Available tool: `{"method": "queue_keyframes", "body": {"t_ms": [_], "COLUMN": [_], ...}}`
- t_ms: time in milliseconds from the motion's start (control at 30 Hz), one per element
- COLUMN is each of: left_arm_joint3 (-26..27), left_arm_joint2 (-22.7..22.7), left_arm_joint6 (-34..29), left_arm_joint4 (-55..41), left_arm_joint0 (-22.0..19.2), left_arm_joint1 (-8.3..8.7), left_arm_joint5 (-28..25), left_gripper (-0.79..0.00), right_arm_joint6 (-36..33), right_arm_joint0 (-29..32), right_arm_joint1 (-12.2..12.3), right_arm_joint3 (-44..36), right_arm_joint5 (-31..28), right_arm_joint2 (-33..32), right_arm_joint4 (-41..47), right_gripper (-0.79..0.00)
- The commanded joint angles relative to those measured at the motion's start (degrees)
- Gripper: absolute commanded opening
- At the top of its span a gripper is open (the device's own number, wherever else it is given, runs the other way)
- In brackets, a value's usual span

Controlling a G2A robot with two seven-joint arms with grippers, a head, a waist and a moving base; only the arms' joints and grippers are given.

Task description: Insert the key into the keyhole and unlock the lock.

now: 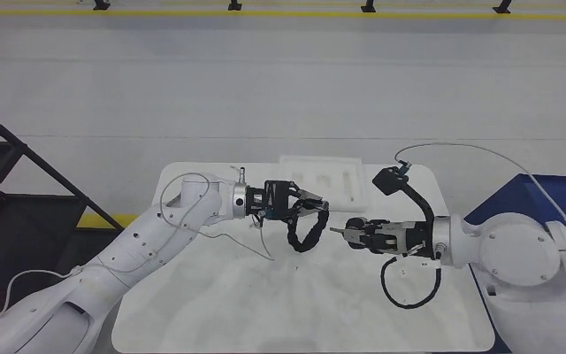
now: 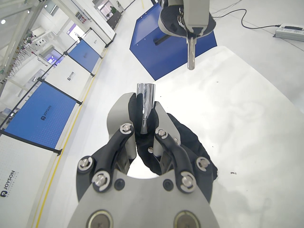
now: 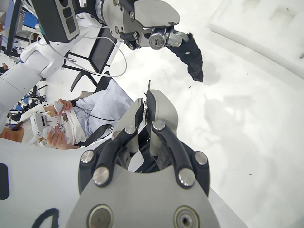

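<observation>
So the left claw (image 1: 314, 206) is pinching the cable lock (image 3: 171, 39) by its chrome cylinder (image 2: 145, 100), keyhole (image 3: 156, 40) facing the right claw (image 3: 145, 103). That one's squeezing the key (image 2: 190, 53) by the head, blade hovering just short. Slick stiff metal I reckon, and the cable (image 3: 191, 55) is dangling floppy, so gripping the cylinder's looking right.

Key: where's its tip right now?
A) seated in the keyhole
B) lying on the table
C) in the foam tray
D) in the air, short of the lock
D: in the left wrist view the key, held by the right gripper, ends short of the lock clamped in the left gripper, with a clear gap between them.
</observation>
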State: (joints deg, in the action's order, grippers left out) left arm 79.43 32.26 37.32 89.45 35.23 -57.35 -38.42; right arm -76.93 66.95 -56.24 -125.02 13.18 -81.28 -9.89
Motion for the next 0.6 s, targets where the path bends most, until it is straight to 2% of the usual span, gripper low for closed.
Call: {"method": "queue_keyframes", "body": {"t_ms": [0, 300, 567], "left_arm_joint3": [-0.9, -5.5, -8.5], "left_arm_joint2": [-0.4, -2.5, -3.4], "left_arm_joint6": [2.3, 7.1, 9.9], "left_arm_joint4": [1.0, 3.6, 5.6], "left_arm_joint0": [-0.1, -0.8, -1.4], "left_arm_joint1": [-0.44, -3.10, -4.99], "left_arm_joint5": [0.7, 3.4, 4.6], "left_gripper": [-0.785, -0.785, -0.785], "right_arm_joint6": [0.9, 2.3, 4.0], "right_arm_joint0": [0.0, 0.8, 1.7], "right_arm_joint1": [0.1, 0.7, 1.1], "right_arm_joint3": [-1.6, -7.6, -9.2], "right_arm_joint5": [1.6, 7.6, 10.4], "right_arm_joint2": [0.5, 0.6, 1.1], "right_arm_joint4": [-1.4, -7.3, -10.5], "right_gripper": [-0.785, -0.785, -0.785]}}
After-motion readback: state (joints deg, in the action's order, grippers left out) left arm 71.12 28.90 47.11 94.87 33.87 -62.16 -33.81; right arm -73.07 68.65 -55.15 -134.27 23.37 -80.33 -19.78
